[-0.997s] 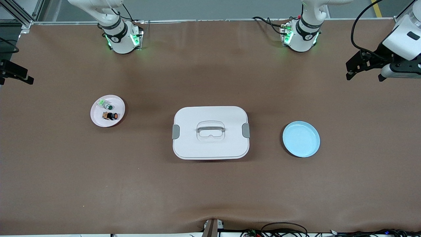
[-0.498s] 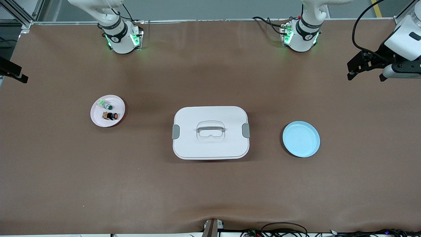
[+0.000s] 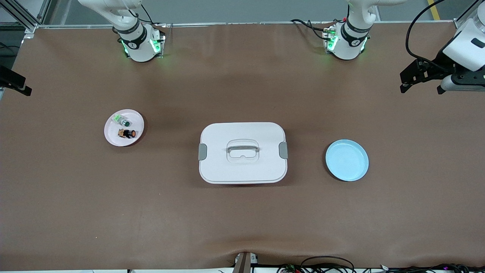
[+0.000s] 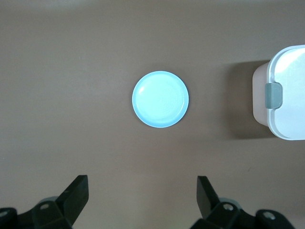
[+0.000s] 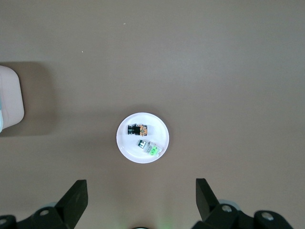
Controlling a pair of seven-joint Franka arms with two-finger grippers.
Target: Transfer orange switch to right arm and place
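Since a second ago only the right gripper has drifted slightly; my left wrist view shows wide, empty jaws, my right wrist view shows the right gripper (image 5: pixel 138 202) equally wide over the orange switch (image 5: pixel 137 129), which I could confuse with the green switch (image 5: pixel 149 148) close beside it on the pink plate (image 5: pixel 126 148).

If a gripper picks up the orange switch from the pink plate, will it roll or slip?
The orange switch looks tiny beside the pink plate, so it is probably light and easily knocked. Its round cap may let it roll; the boxy black body should resist that. It lies close to the green switch, which open fingers might bump.
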